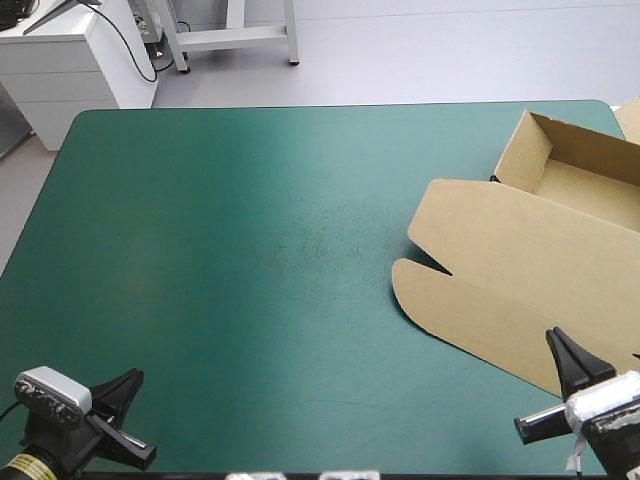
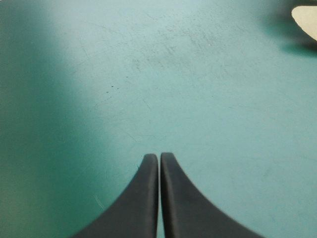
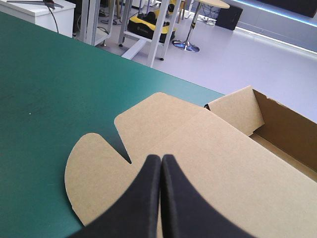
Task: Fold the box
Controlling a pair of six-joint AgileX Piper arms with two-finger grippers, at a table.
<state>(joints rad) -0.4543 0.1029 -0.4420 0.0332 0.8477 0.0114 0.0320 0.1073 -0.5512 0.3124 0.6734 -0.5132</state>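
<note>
The brown box [image 1: 520, 270] lies at the table's right side as an open tray with raised walls at the far right [image 1: 570, 165] and its lid flat toward the middle, two rounded tabs at the lid's free end. My right gripper [image 1: 572, 362] is shut and hovers over the lid's near edge; in the right wrist view its fingers [image 3: 161, 163] meet over the flat lid [image 3: 198, 148], with the tray [image 3: 277, 124] ahead. My left gripper [image 1: 125, 385] is shut at the near left corner, over bare teal-green cover [image 2: 158, 99]; a lid tab [image 2: 304, 20] shows far ahead of it.
The teal-green cover [image 1: 230, 260] stretches bare from the left edge to the lid. A white cabinet [image 1: 75, 55] and a metal frame stand beyond the far edge. The box's tray reaches to the table's right edge.
</note>
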